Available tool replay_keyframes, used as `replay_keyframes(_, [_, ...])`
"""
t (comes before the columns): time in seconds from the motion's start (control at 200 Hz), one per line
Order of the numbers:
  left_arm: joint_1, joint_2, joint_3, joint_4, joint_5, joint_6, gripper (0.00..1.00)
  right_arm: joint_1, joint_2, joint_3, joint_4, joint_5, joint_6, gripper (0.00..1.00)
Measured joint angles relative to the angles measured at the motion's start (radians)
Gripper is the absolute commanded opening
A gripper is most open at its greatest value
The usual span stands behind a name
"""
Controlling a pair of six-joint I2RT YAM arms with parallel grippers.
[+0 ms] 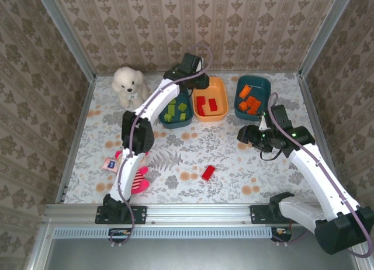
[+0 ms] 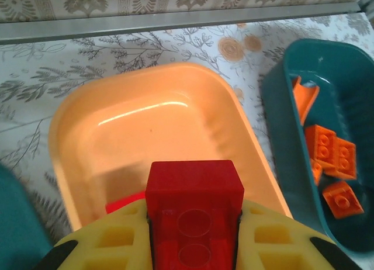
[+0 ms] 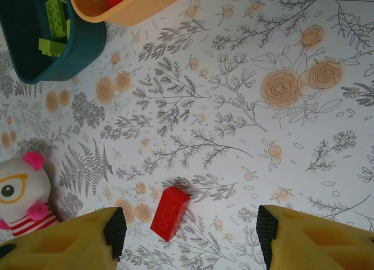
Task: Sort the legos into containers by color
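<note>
Nearly sorted: left gripper (image 2: 194, 223) clamps a red brick (image 2: 194, 188) over the orange tub (image 2: 117, 135); right gripper (image 3: 190, 229), open and empty, hovers behind and to the right of the last loose brick (image 3: 169, 213).

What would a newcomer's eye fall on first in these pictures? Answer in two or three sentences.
First comes the held brick, red, clamped in the left end effector at the orange tub. Next is a stray brick, also red, lying alone on the floral table between the two arms. A white dog sits at the back left.
</note>
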Motion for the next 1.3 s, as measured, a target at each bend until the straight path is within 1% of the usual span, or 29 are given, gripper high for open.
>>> replay_keyframes(0.145, [0.000,0.124,0.067,0.067,-0.013,-0.006,0.18,0.000,0.000,0.000,0.000,0.000,0.000,0.64])
replay_keyframes(0.285, [-0.008,0.200,0.115,0.090,-0.040,-0.009,0.24,0.000,-0.002,-0.001,0.000,0.000,0.001,0.64])
replay_keyframes(0.55, [-0.027,0.228,0.128,0.096,-0.080,-0.010,0.31,0.000,-0.014,-0.001,-0.003,0.000,0.000,0.64])
replay_keyframes(0.65, [-0.030,0.236,0.130,0.095,-0.082,-0.014,0.36,0.000,-0.014,-0.001,-0.003,0.000,0.000,0.65])
replay_keyframes(0.735, [-0.032,0.241,0.130,0.086,-0.083,-0.017,0.45,0.000,-0.013,-0.001,-0.003,-0.006,-0.001,0.65])
replay_keyframes(0.885, [-0.032,0.241,0.132,0.072,-0.083,-0.028,0.54,0.000,-0.003,-0.001,-0.003,-0.019,-0.012,0.65])
replay_keyframes(1.01, [-0.032,0.240,0.134,0.069,-0.082,-0.040,0.55,0.008,0.021,0.000,-0.003,-0.018,-0.039,0.65])
replay_keyframes(1.085, [-0.032,0.234,0.134,0.066,-0.083,-0.049,0.54,0.030,0.038,0.006,-0.008,-0.013,-0.061,0.65])
replay_keyframes(1.185, [-0.030,0.204,0.134,0.054,-0.084,-0.074,0.54,0.097,0.063,0.021,-0.018,0.008,-0.099,0.66])
replay_keyframes(1.25, [-0.028,0.159,0.128,0.043,-0.088,-0.094,0.55,0.153,0.084,0.026,-0.019,0.017,-0.117,0.68])
replay_keyframes(1.3, [-0.026,0.097,0.097,0.031,-0.095,-0.112,0.57,0.201,0.108,0.027,-0.021,0.024,-0.127,0.68])
